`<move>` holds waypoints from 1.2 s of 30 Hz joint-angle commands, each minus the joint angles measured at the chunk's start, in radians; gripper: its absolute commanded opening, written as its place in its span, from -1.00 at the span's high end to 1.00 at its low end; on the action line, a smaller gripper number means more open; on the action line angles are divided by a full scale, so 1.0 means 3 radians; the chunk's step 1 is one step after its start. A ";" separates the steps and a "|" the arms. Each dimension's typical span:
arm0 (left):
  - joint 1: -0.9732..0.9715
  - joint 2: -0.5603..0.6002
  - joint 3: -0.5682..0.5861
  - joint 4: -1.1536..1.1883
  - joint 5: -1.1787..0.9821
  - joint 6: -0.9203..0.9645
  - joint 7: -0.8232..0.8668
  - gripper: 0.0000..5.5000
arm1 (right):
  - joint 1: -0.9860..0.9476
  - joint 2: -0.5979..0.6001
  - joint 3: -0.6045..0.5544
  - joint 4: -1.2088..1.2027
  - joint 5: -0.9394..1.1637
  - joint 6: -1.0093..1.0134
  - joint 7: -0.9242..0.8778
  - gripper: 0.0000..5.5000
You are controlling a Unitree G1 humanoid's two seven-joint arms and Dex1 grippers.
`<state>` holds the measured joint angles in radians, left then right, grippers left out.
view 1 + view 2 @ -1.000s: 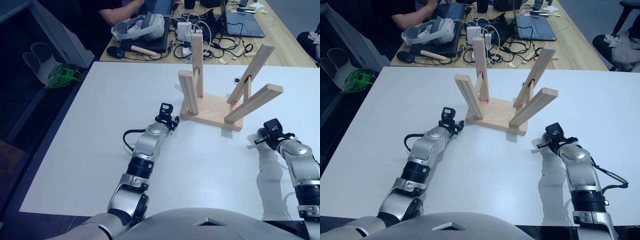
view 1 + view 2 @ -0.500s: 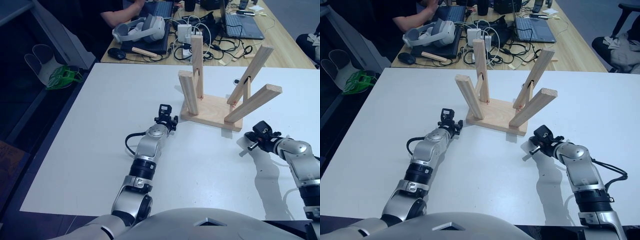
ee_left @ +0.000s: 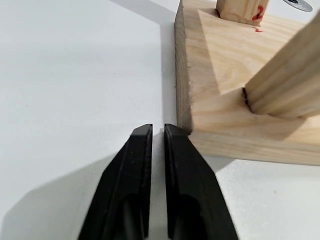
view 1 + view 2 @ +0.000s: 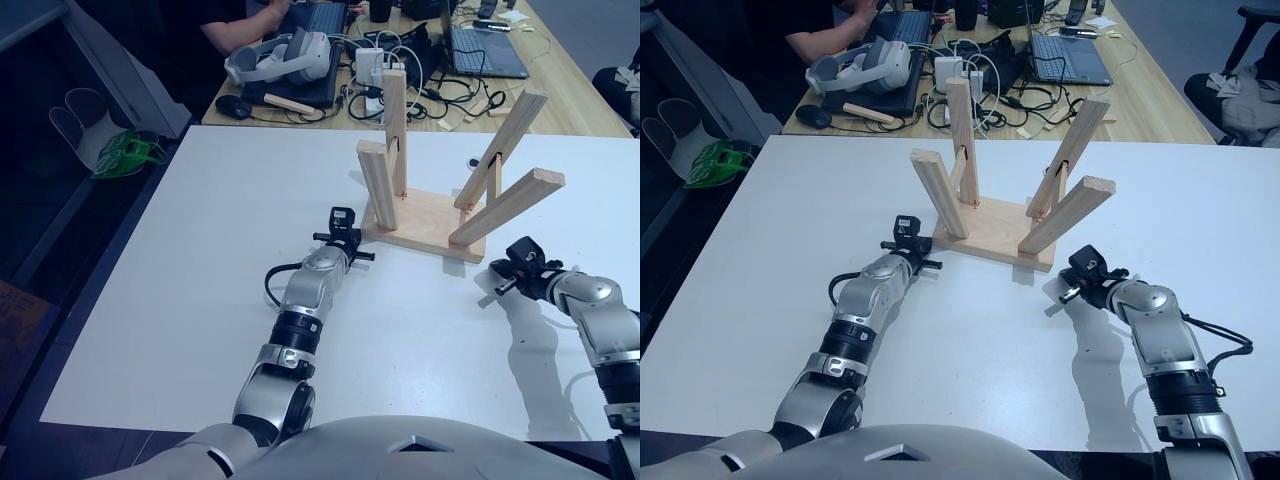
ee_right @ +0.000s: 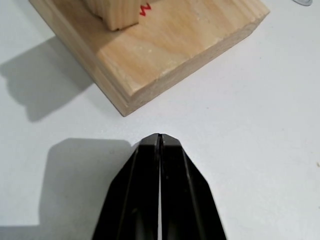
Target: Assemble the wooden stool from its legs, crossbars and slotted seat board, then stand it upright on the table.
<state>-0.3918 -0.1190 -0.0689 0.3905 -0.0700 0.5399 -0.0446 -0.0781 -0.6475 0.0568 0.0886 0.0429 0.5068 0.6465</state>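
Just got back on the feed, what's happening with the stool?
The stool sits upside down on the table, seat board flat and legs pointing up. Neither gripper holds anything: the left gripper, nearly closed, is low at the board's near left corner, and the right gripper, shut, is just off its near right corner.

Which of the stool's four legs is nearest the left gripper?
The front-left leg, rising right beside the left gripper; the other three stand farther back or farther right.
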 commanded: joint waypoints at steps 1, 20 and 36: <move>-0.0009 -0.0030 -0.0016 0.0063 -0.0018 0.0086 -0.0051 0.99 | 0.0047 0.0045 0.0112 0.0119 0.0006 0.0103 0.0094 1.00; -0.0005 -0.0043 -0.0130 -0.0019 -0.0051 0.0297 -0.0241 0.99 | -0.0247 -0.0401 -0.0048 0.0914 -0.0093 -0.0166 0.0219 1.00; -0.0082 -0.0110 -0.0001 -0.0014 -0.0246 0.0416 -0.0305 0.99 | -0.1036 0.0126 0.0108 0.1871 -0.0167 -0.0743 0.0270 1.00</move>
<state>-0.4204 -0.1457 -0.0614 0.3770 -0.1398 0.6388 -0.1238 -0.4048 -0.6278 0.0681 0.6428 -0.0068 0.2600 0.6967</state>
